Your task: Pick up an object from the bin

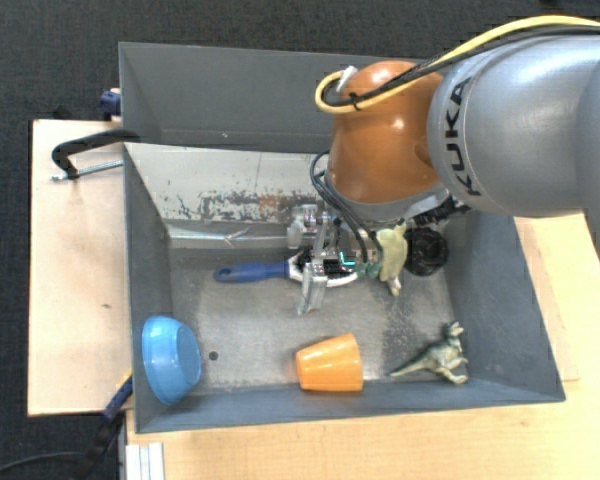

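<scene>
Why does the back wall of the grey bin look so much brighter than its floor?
Camera view: the bin's back wall reflects light as a pale glare, scuff marks showing dark against it; the floor looks matte; the orange cover carries a soft highlight.

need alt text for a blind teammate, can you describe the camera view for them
A robot arm reaches from the right into a grey metal bin, its gripper low at the right end of a blue-handled tool. Along the near wall lie a blue bowl, an orange cup and a toy dinosaur.
</scene>
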